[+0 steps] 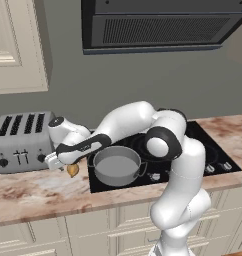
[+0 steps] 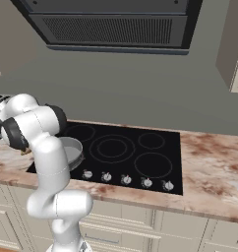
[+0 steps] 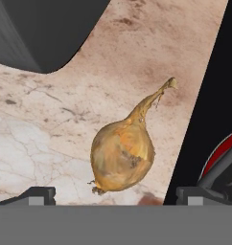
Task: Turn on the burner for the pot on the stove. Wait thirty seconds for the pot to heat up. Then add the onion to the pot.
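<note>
From the left base view, the arm is bent down to the left of the stove (image 1: 203,145), with the gripper (image 1: 68,165) low over the worktop (image 1: 38,192) between the toaster (image 1: 20,140) and the pot (image 1: 115,167). The onion (image 1: 72,170) lies on the worktop directly under the fingers, just beside the pot's near-left wall. The pot stands on the front left burner and looks empty, so adding the onion is yet to do.

From the right base view, the arm's own links hide the hand. The pot (image 2: 72,150) peeks out behind the forearm on the stove (image 2: 140,152), and the row of knobs (image 2: 126,179) runs along the front edge. Whether a knob is turned cannot be made out here.

In the hand view, the onion (image 3: 121,158) lies between the two fingers (image 3: 34,195), which stand wide apart, one on each side with clear gaps, not touching it. Its pointed stem aims away from the fingers. A red glow (image 3: 219,155) shows at the stove's edge beyond the right finger, which suggests the burner is already on. What is left, by my reading: close on the onion, lift it, drop it in the pot.
</note>
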Motion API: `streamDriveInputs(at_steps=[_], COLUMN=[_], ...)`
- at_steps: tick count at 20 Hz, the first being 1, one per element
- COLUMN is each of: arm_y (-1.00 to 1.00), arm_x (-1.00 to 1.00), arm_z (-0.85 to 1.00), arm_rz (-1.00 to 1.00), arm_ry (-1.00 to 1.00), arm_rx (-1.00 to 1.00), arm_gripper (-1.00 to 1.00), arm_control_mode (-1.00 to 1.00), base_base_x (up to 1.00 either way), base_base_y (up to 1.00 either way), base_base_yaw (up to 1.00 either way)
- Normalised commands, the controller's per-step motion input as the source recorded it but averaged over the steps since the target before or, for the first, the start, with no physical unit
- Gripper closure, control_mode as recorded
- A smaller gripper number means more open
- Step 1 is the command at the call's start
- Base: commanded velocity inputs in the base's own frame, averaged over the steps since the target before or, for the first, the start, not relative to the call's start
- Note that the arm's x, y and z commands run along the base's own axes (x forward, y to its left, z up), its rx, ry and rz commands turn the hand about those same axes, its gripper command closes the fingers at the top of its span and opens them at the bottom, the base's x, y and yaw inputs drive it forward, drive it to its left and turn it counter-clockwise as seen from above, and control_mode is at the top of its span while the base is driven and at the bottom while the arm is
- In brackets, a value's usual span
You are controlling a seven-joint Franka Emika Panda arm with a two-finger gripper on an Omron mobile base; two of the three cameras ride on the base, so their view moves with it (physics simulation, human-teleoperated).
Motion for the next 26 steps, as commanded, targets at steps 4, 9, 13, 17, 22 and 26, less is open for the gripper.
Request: streamDriveInputs(at_steps=[4, 9, 13, 17, 22, 26], arm_y=[0.00, 0.00, 0.00, 0.00, 0.00, 0.00], arm_x=[0.00, 0.00, 0.00, 0.00, 0.00, 0.00], arm_z=[0.00, 0.00, 0.00, 0.00, 0.00, 0.00], arm_rz=[0.00, 0.00, 0.00, 0.00, 0.00, 0.00], arm_ry=[0.00, 0.00, 0.00, 0.00, 0.00, 0.00], arm_rx=[0.00, 0.00, 0.00, 0.00, 0.00, 0.00], arm_gripper=[-1.00, -1.00, -1.00, -1.00, -1.00, -1.00], arm_control_mode=[-1.00, -1.00, -1.00, -1.00, -1.00, -1.00], base_base_x=[0.00, 0.00, 0.00, 0.00, 0.00, 0.00], base_base_y=[0.00, 0.00, 0.00, 0.00, 0.00, 0.00], base_base_yaw=[0.00, 0.00, 0.00, 0.00, 0.00, 0.00])
